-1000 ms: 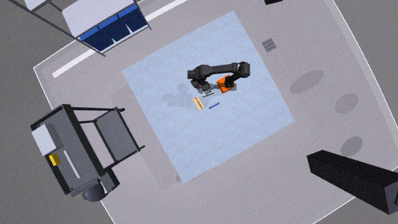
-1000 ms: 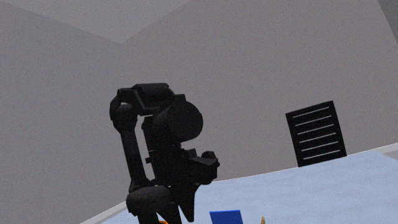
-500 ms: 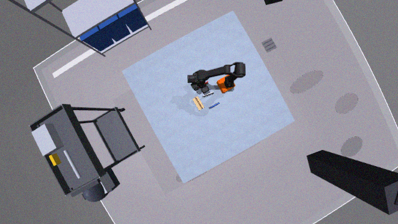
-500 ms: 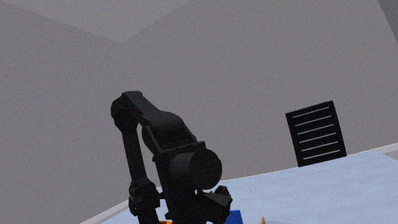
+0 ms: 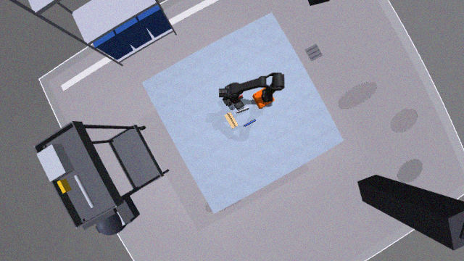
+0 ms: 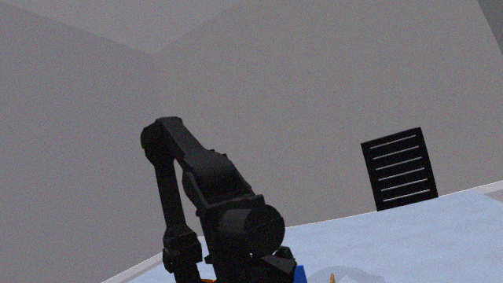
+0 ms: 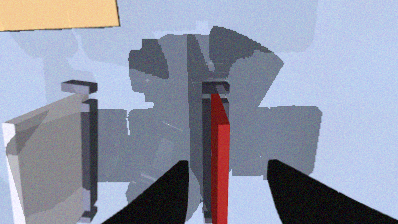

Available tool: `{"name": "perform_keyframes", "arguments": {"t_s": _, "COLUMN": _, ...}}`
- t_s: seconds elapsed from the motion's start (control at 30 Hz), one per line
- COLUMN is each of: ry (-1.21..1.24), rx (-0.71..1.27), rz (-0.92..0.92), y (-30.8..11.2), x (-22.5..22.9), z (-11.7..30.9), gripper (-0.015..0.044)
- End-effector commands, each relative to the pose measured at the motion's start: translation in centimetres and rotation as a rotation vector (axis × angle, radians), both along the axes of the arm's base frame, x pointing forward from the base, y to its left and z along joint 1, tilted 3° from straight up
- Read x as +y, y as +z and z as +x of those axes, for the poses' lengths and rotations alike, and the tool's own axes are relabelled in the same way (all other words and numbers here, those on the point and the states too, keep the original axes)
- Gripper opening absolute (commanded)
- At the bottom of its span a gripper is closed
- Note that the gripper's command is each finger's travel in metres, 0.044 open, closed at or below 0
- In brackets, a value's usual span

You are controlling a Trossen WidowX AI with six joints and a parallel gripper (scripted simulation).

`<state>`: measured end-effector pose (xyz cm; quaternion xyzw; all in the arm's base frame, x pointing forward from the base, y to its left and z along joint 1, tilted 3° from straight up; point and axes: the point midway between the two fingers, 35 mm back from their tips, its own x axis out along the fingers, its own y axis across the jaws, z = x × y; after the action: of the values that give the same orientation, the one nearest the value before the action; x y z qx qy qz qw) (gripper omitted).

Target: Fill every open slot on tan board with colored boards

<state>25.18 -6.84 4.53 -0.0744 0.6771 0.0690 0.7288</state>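
Space separates both end effector (image 5: 235, 106) (image 7: 227, 168) fingertips from the red board's (image 7: 223, 165) sides.

Grey walls; dark wheelless-looking cart (image 5: 95, 159); slatted black panel (image 6: 399, 169).

Seen from the top, the slotted board (image 5: 230, 120) (image 6: 332, 278) (image 7: 60, 14) is resting on the mat (image 5: 290, 134) (image 6: 393, 244) (image 7: 355, 75). One board (image 5: 249, 122) (image 6: 300, 274) is standing to its right, a second board (image 5: 242, 110) (image 7: 50, 155) to its upper right, a third board (image 5: 241, 96) (image 7: 220, 165) farther above. The arm's base (image 5: 259, 102) is sitting beyond, upper right; a cart (image 5: 95, 154) is standing well to its left.
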Motion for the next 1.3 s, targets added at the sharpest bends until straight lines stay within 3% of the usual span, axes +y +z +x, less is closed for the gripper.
{"name": "perform_keyframes", "arguments": {"t_s": 0.0, "ry": -0.003, "rx": 0.005, "rz": 0.007, "y": -0.7, "x": 0.1, "z": -0.1, "gripper": 0.0187}}
{"name": "perform_keyframes", "arguments": {"t_s": 0.97, "ry": -0.003, "rx": 0.005, "rz": 0.007, "y": -4.5, "x": 0.2, "z": 0.1, "gripper": 0.0187}}
{"name": "perform_keyframes", "arguments": {"t_s": 1.17, "ry": -0.003, "rx": 0.005, "rz": 0.007, "y": -4.5, "x": 0.2, "z": 0.1, "gripper": 0.0029}}
{"name": "perform_keyframes", "arguments": {"t_s": 1.27, "ry": -0.003, "rx": 0.005, "rz": 0.007, "y": -4.5, "x": 0.2, "z": 0.1, "gripper": 0.0009}}
